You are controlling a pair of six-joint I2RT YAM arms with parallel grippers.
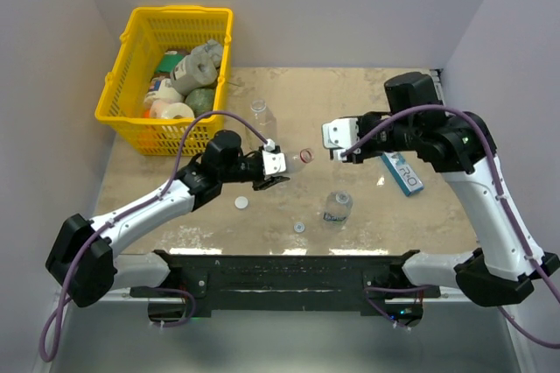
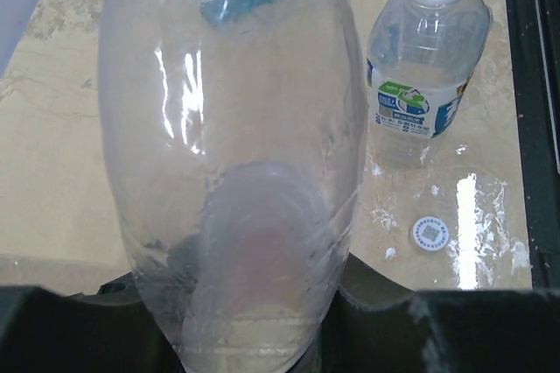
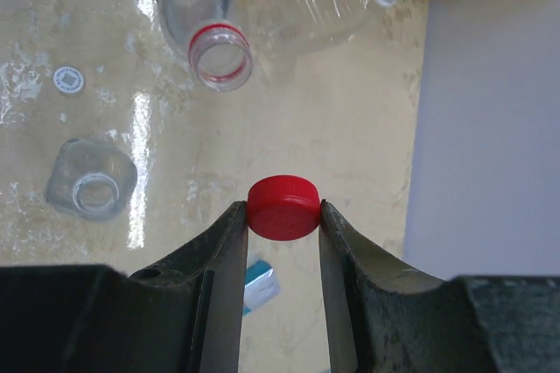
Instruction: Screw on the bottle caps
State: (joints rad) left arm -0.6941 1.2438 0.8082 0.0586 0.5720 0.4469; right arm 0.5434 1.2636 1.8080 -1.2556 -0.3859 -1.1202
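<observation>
Red plastic, small and stiff: the red cap point(image 3: 282, 207) is pinched across its rim by the right fingers point(image 3: 223, 255), which are closed down to just the cap's width, and it hangs above the surface point(image 1: 367, 119). Across a short gap, the left fingers point(image 2: 411, 329) are clamped on the clear body of the red-ringed bottle point(image 3: 219, 49). That bottle is held off the surface, roughly on its side, with its open mouth turned toward the cap. Cap and mouth are near each other but apart, and do not look lined up yet.

The bottle looks empty, thin-walled and light. It will likely dent under the clamp, and its glossy wall may turn in the grip once twisting force goes through the thread. A hold nearer the shoulder would be stiffer than one on the mid-body. The cap is hard and light, and the rim is the right place to hold it. The contact there is slight, though, so meeting the thread crooked could pop it out.

On the surface, the blue-labelled bottle point(image 1: 337, 205) stands open between the arms and the unlabelled bottle point(image 1: 261, 112) stands farther back. The white cap point(image 1: 241, 203) and the ringed cap point(image 1: 299, 227) lie flat nearer the arm bases
</observation>
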